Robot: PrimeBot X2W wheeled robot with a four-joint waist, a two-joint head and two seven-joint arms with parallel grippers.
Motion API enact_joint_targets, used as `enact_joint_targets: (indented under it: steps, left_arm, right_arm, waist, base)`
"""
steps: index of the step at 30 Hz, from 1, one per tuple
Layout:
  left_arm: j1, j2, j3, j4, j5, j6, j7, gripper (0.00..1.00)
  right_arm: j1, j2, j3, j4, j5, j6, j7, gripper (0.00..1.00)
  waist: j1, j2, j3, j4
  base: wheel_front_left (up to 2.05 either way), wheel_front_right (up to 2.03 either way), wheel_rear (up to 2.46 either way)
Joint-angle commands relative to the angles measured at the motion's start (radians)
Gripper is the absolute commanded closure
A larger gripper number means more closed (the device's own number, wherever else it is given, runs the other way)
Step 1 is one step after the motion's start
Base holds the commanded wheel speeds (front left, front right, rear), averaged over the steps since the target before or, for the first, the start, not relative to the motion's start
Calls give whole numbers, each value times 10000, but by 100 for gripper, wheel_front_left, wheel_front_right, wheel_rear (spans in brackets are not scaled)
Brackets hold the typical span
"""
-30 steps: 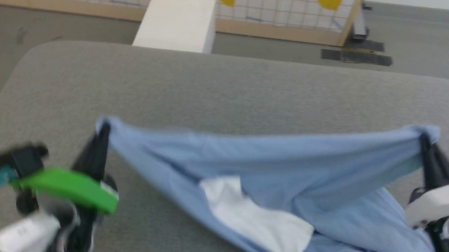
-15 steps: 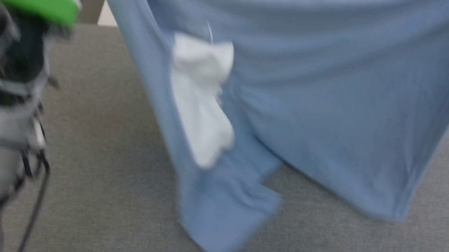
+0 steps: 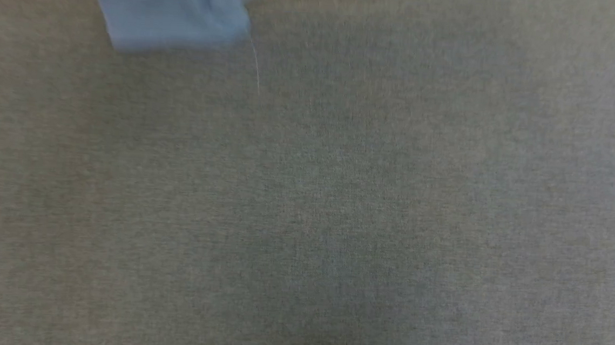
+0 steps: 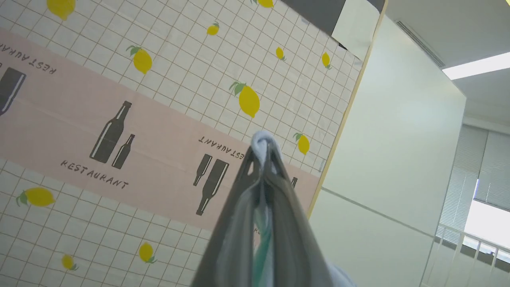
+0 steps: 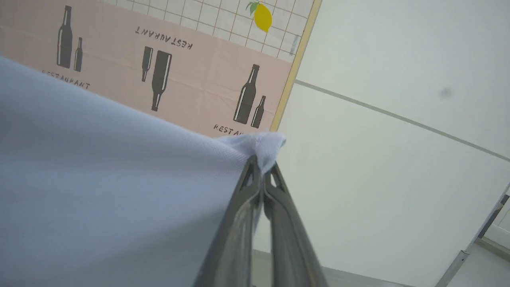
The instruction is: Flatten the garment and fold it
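left tool (image 4: 263,153) and right tool (image 5: 261,165) each pinch a corner of the garment (image 5: 99,179), aloft over the tabletop (image 3: 336,223) — flattening in hand, next likely lowering it spread and taut.

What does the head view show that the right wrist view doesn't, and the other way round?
Head view: the grey table from above, with a lower end of the garment coming in at the top left and a loose thread trailing from it.
Right wrist view: the right gripper shut on a bunched corner of the cloth, raised before a bottle-and-lemon printed screen and a pale wall.
Both: the light blue garment.
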State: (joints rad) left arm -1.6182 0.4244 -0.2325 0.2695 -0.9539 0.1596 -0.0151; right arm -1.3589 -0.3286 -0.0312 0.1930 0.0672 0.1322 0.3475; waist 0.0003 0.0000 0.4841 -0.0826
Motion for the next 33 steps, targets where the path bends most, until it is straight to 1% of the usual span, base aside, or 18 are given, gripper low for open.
enact_joint_targets:
  steps: [1,5,8,12,14,17,18,22,25,27,30,33]
  left_arm:
    - [-432,-82,47,255,193,-162,-265,100]
    - [-916,-185,98,877,215,-626,-771,100]
    - [-489,-184,27,1357,68,-1066,-842,100]
    - [910,59,-325,1922,97,-1584,-779,100]
    - [1901,180,-500,2073,51,-1836,-733,100]
    - [3691,296,-699,2127,-117,-2046,-704,100]
    - [4248,280,-715,2122,-219,-2069,-732,100]
    - [6982,558,-1153,1709,-261,-2162,-656,100]
    - [9009,696,-1502,1147,-369,-2012,-455,100]
    - [10290,815,-1763,685,-469,-1848,-194,100]
    - [12146,918,-1987,-284,-897,-1467,241,100]
    - [13541,1099,-2197,-1104,-1174,-1129,598,100]
  right_arm:
    - [-413,92,-156,279,-254,-15,-412,100]
    - [-986,311,-396,931,-694,-15,-1583,100]
    - [-742,394,-321,1384,-686,-15,-2195,100]
    - [360,471,49,1935,-352,-15,-2530,100]
    - [1153,518,267,2125,-35,-15,-2555,100]
    - [2574,615,494,2221,694,-15,-2546,100]
    - [3042,630,498,2220,948,-15,-2547,100]
    - [5405,729,362,2005,1633,-15,-2343,100]
    - [7019,797,338,1700,1826,-15,-2032,100]
    - [7973,792,456,1442,1804,-15,-1795,100]
    - [9254,756,575,999,1721,-15,-1408,100]
    - [10235,681,544,590,1503,-15,-1081,100]
  waist:
    - [-3,0,1026,-324]
    - [-3,0,1042,-219]
    - [-3,0,899,-66]
    - [-3,0,530,123]
    - [-3,0,257,198]
    - [-3,0,-273,366]
    - [-3,0,-466,434]
    - [-3,0,-1438,621]
    - [-3,0,-2057,690]
    - [-3,0,-2388,720]
    - [-3,0,-2742,765]
    - [-3,0,-2955,835]
  base:
    - [0,0,0]
    - [0,0,0]
    - [0,0,0]
    - [0,0,0]
    - [0,0,0]
    - [0,0,0]
    - [0,0,0]
    - [0,0,0]
    - [0,0,0]
    - [0,0,0]
    - [0,0,0]
    - [0,0,0]
